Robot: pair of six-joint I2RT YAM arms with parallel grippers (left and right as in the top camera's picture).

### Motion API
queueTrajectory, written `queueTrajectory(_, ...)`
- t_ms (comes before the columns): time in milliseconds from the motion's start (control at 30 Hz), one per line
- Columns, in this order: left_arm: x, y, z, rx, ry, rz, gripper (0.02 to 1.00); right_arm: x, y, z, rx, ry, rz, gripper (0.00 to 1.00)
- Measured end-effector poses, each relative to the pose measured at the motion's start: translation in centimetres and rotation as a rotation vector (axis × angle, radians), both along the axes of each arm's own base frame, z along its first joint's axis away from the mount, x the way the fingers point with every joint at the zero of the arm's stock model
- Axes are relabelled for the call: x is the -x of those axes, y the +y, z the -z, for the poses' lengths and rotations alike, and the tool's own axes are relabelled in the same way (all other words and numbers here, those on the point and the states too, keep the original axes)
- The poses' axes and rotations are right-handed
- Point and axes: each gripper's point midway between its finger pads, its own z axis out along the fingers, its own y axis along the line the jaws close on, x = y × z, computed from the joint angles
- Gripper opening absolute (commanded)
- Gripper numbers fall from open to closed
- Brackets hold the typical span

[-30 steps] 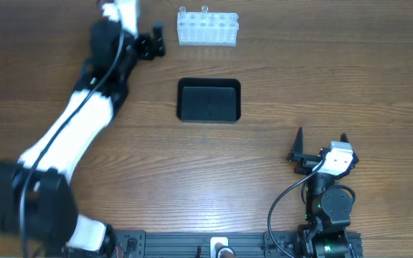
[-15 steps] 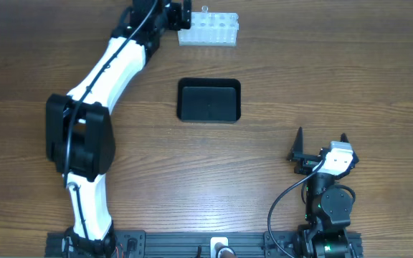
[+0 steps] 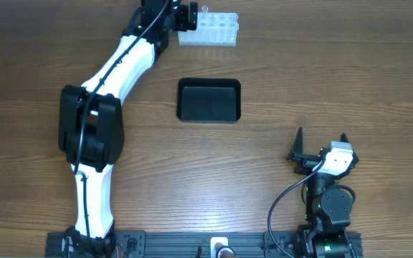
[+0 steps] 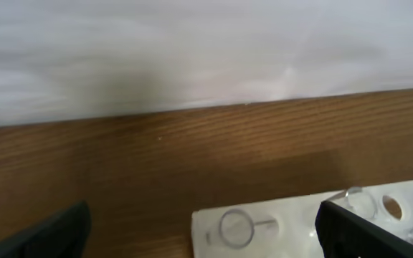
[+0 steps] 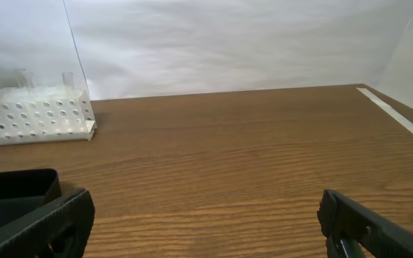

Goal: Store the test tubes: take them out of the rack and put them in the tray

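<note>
- My left pincer has its two fingers held wide apart, at the left end of the white plastic rack with rows of round holes.
- In its wrist view, the round rim of a clear test tube stands in the rack's end hole, between the two dark fingers. Whether the fingers are level with it, I cannot tell.
- A second clear rim shows farther along the rack, close to my other finger.
- The rack sits at the far edge of the brown wooden table, with a white wall behind it.
- The black rectangular tray with a raised rim lies nearer my bases, apart from the rack.
- My right pincer is low at the right, well away from both — its fingers spread too, nothing between them.
- Its wrist view gives what the top view cannot: the rack's side wall dotted with holes, thin clear tubes upright above it, and the tray's corner.
</note>
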Motion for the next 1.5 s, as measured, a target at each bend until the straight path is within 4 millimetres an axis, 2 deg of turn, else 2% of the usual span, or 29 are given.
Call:
queueTrajectory(200, -0.3, -0.4, 1.3, -0.003, 0.005, 0.002, 0.961, 0.0, 0.0, 0.0, -0.001, 0.000, 0.000, 0.991)
queueTrajectory(300, -0.5, -0.4, 1.8, -0.005, 0.002, -0.001, 0.888, 0.0, 0.0, 0.0, 0.000, 0.000, 0.000, 0.991)
queueTrajectory(633, -0.8, -0.5, 3.2, -0.003, 0.011, -0.004, 0.752, 0.0, 0.0, 0.0, 0.000, 0.000, 0.000, 0.993)
queueTrajectory(800, -0.8, -0.5, 3.4, 0.000, 0.011, -0.006, 0.603, 0.0, 0.0, 0.0, 0.000, 0.000, 0.000, 0.991)
queueTrajectory(900, -0.9, -0.5, 3.4, 0.003, 0.010, -0.008, 0.553, 0.0, 0.0, 0.0, 0.000, 0.000, 0.000, 0.993)
queueTrajectory(1133, -0.9, -0.5, 3.3, 0.004, 0.009, -0.008, 0.481, 0.0, 0.0, 0.0, 0.000, 0.000, 0.000, 0.991)
queueTrajectory(1500, -0.9, -0.9, 3.1, 0.018, 0.002, -0.008, 0.424, 0.0, 0.0, 0.0, 0.000, 0.000, 0.000, 0.991)
